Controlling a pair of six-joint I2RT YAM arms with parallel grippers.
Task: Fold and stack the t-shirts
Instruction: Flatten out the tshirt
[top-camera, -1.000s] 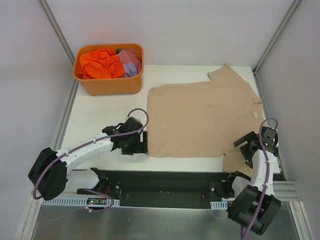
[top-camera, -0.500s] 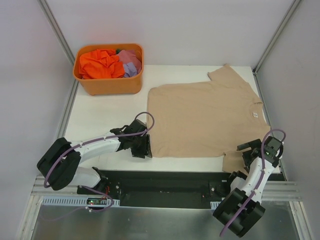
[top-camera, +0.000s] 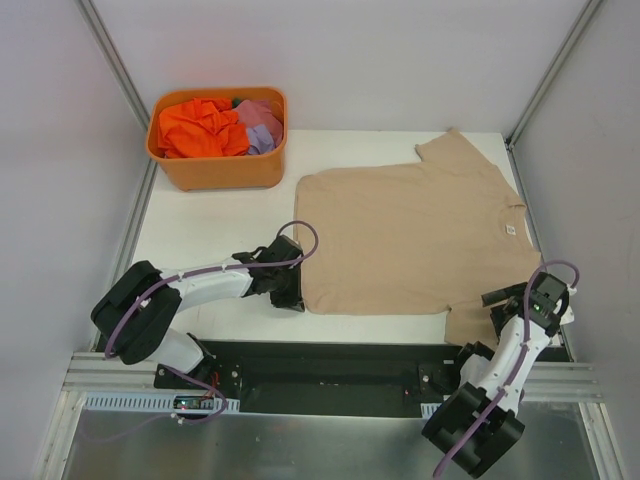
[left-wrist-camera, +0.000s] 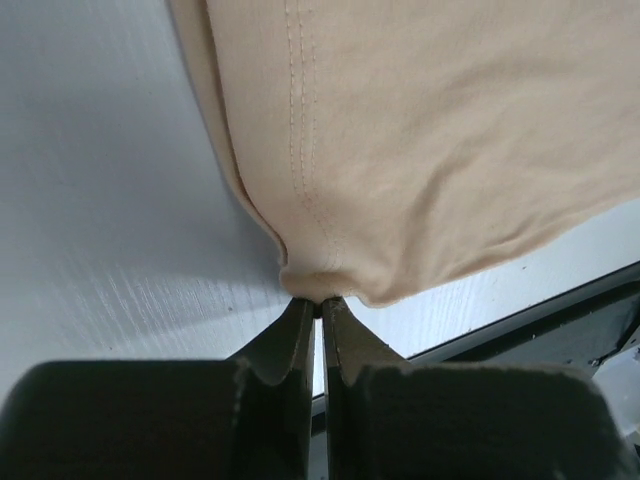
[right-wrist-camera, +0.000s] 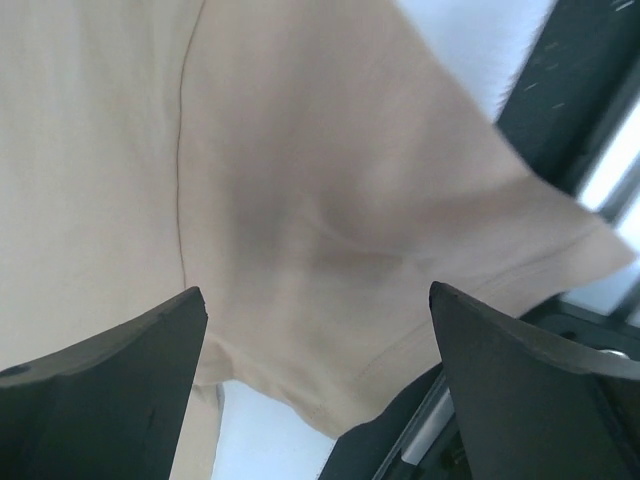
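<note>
Beige t-shirt (top-camera: 400, 235) lies spread flat on the white table (top-camera: 210, 230), collar toward the right, with its near sleeve reaching the front edge. The left claw (left-wrist-camera: 320, 305) is pinched tight on the near left hem corner, the cloth bunched at its tips. The right claw (right-wrist-camera: 315, 292) gapes wide just above the near sleeve and grips nothing. An orange shirt (top-camera: 200, 128) and a purple shirt (top-camera: 262, 125) sit crumpled in the tub (top-camera: 220, 172) at the far left.

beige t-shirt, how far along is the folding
Done: plain beige cloth t-shirt spread flat. In hand: left claw pinches its hem corner; right claw open over a sleeve. Left: every fold, plus the bright orange cloth shirt and lilac cloth shirt in the orange plastic tub.
</note>
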